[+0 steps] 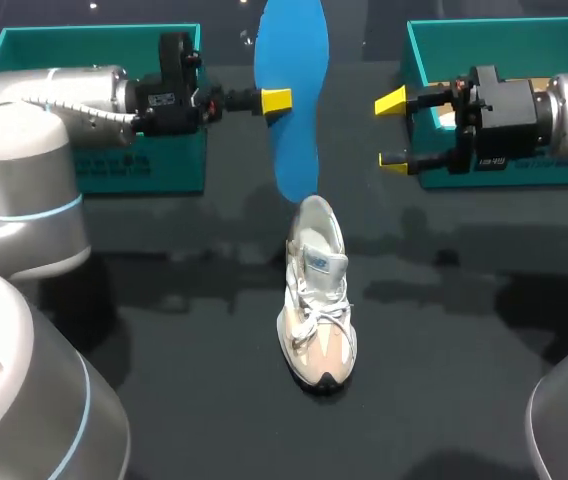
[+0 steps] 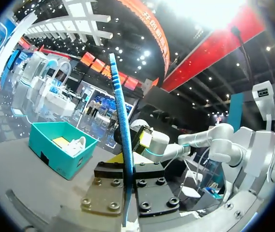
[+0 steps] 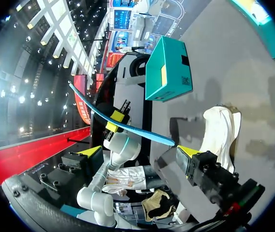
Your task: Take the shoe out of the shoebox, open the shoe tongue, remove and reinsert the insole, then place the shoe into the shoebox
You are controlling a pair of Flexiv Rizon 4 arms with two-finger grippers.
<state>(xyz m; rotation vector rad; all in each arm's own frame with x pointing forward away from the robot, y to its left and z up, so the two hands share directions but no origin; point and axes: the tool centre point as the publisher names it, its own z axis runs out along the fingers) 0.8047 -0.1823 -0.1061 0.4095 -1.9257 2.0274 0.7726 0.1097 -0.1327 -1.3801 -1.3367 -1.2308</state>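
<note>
Blue insole [image 1: 292, 90]: thin, flat and flexible, with a rounded outline. It is held edge-up in the air above the table, and its lower end hangs over the heel opening of the shoe [image 1: 316, 300]. The left gripper [image 1: 279, 100] is clamped on the insole at mid-length. In the left wrist view the sheet [image 2: 123, 145] passes between two dark bolted finger plates that press it from both sides.

The shoe stands upright on its sole at mid-table, toe toward the robot. It has a white mesh upper, white laces and a beige toe panel.

The right gripper [image 1: 394, 130] hangs just beside the insole without touching it. Its yellow tips are spread wide apart and hold nothing.

Table [image 1: 164, 330]: a matte black cloth surface with faint creases.

Two teal rectangular shoeboxes sit at the far edge, the left shoebox [image 1: 164, 170] behind the left arm and the right shoebox [image 1: 504, 25] behind the right arm.
</note>
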